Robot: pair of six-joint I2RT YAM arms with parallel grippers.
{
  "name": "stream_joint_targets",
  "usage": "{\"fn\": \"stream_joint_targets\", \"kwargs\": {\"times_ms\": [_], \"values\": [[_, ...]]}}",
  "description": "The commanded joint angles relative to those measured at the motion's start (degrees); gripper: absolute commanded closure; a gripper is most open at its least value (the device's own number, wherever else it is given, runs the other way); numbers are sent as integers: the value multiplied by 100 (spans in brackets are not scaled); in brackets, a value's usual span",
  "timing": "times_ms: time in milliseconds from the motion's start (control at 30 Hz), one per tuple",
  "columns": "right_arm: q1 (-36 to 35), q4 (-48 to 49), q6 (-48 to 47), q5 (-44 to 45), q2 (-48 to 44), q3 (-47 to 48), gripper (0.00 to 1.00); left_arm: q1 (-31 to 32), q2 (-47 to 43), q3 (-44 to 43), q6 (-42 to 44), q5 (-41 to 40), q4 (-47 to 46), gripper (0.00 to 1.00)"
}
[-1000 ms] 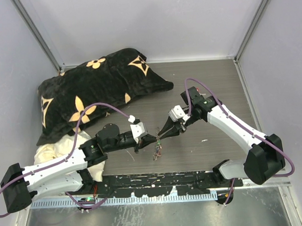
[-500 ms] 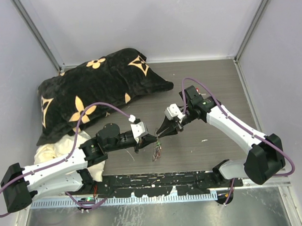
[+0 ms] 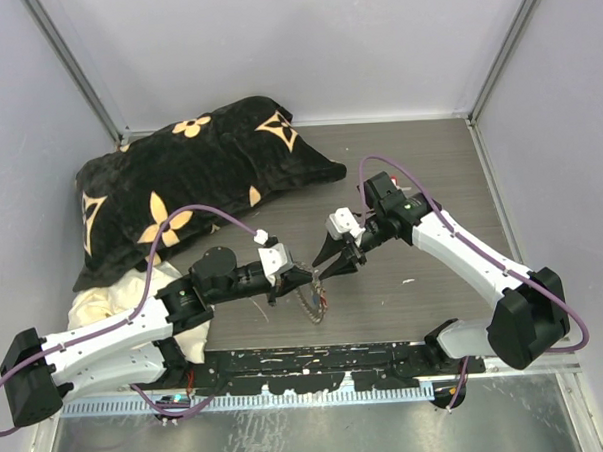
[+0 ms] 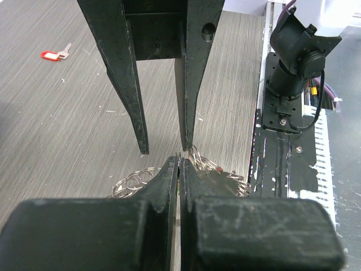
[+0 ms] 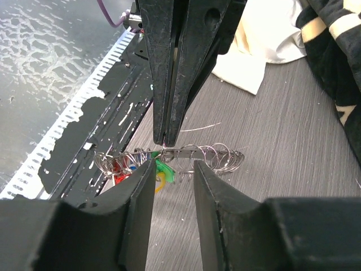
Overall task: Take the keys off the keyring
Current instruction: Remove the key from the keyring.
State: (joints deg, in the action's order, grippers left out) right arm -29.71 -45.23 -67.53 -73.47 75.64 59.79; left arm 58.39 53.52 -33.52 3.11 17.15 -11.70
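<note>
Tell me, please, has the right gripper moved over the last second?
Yes. The right gripper has drifted slightly left, toward the pillow, and its fingers have spread apart.

- Light: bright, even, from overhead; no hard glare on my counter (image 3: 419, 161).
- Shadows: soft and short, close under whatever casts them.
- Overhead view: sharp throughout; walls (image 3: 304, 46) splay outward toward the corners.
- Left wrist view: my left claw (image 4: 179, 164) fills the bottom edge, blurred; the counter grain beyond is crisp.
- Right wrist view: my right claw (image 5: 174, 166) is likewise soft; the keyring (image 5: 208, 157) glints; the metal strip (image 5: 39, 51) is mottled with white glare.
</note>
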Motion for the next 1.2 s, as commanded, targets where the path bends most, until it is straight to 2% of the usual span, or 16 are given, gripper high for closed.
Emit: {"fn": "stream_joint_targets", "kwargs": {"times_ms": [0,233,667,800,900,1067,1100,1167], "values": [[-93,315,383,39,-112,0,64,-3,-192,-173,75,-3,-473,100],[-120,618,688,116,-102,-74,70,-3,-175,-164,76,35,-485,100],[-267,471,530,64,-67,-90,71,-2,-256,-138,84,-23,-457,100],[-296,501,575,100,-51,-82,81,-3,-268,-140,93,-31,-446,100],[-307,515,627,88,-49,-63,98,-3,-256,-132,86,-43,-447,100],[-307,437,671,126,-82,61,99,-3,-285,-61,-91,-101,-530,100],[-307,416,665,178,-90,102,99,-3,-319,-14,-155,-120,-591,97],[-307,340,599,421,-114,173,99,-1,-510,164,-308,-250,-735,79]]}}
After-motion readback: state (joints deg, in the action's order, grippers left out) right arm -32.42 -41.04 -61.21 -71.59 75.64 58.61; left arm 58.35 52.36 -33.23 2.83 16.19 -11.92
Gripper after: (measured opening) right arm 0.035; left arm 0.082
